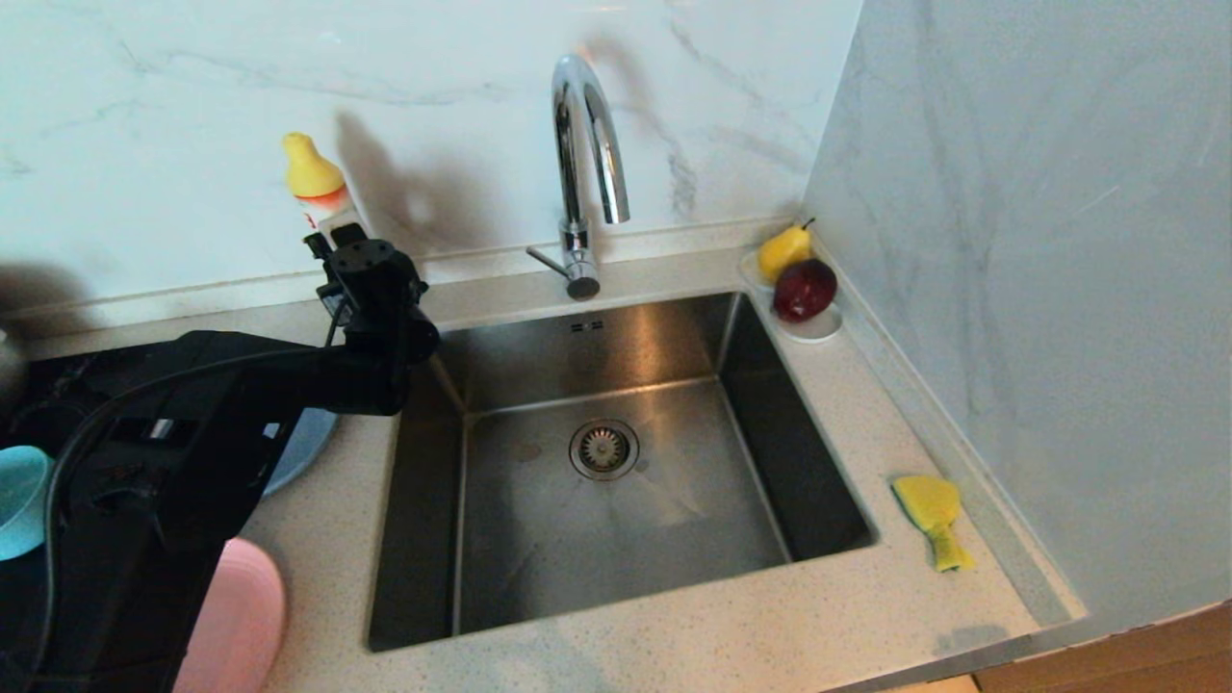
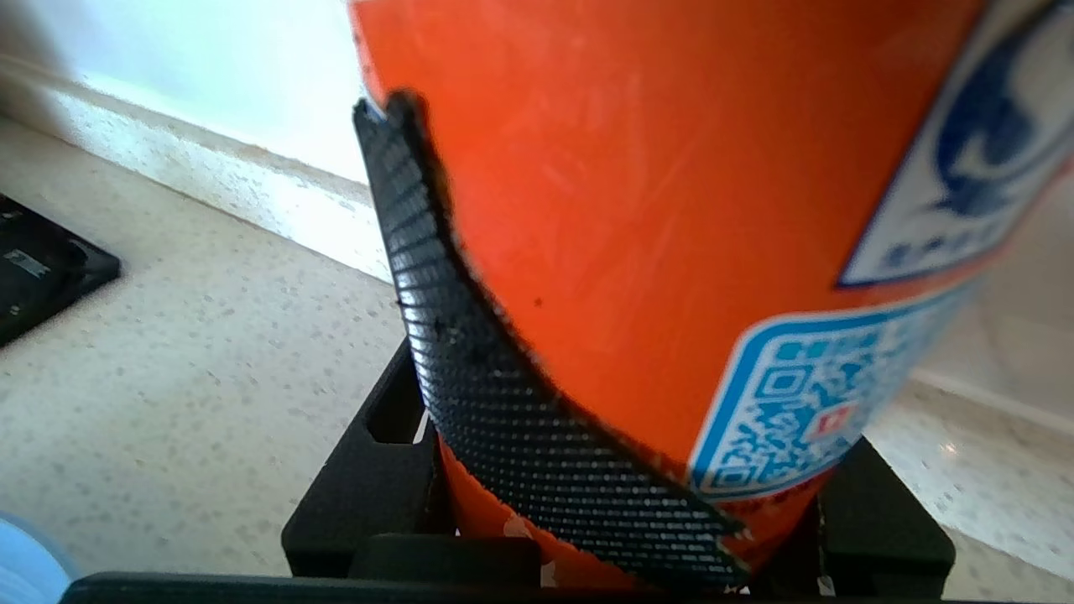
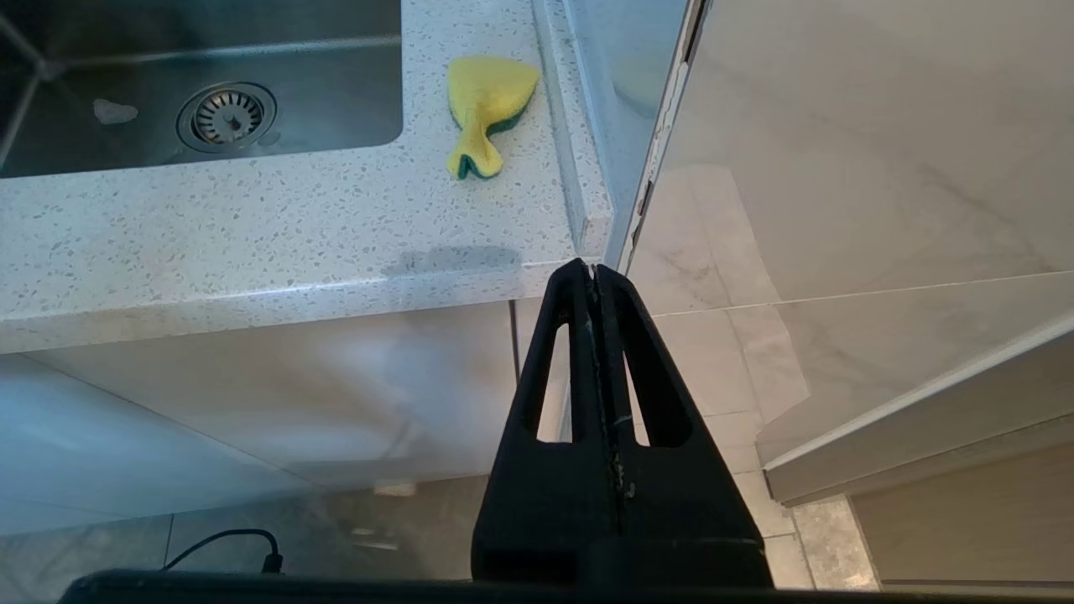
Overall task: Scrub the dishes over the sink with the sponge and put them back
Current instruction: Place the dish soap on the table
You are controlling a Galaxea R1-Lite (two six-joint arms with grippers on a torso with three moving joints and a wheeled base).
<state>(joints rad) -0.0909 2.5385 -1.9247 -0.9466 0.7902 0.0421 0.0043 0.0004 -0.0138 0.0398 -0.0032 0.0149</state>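
My left gripper (image 1: 358, 262) is shut on an orange soap bottle (image 2: 654, 210) with a yellow cap (image 1: 311, 168), at the back of the counter left of the tap (image 1: 583, 164). One ribbed finger pad (image 2: 470, 369) presses the bottle's side; the other is hidden behind it. The light-blue plate (image 1: 306, 445), the pink plate (image 1: 241, 616) and the teal bowl (image 1: 19, 500) lie on the counter left of the sink (image 1: 539, 539), partly hidden by my arm. The yellow-and-green sponge (image 1: 932, 515) (image 3: 485, 105) lies right of the sink. My right gripper (image 3: 594, 270) is shut and empty, parked above the counter's front right corner.
A white saucer (image 1: 818, 332) with a pear (image 1: 784, 250) and a red apple (image 1: 805, 289) sits in the back right corner. A black hob (image 2: 42, 277) lies on the counter at the left. Marble walls close the back and right.
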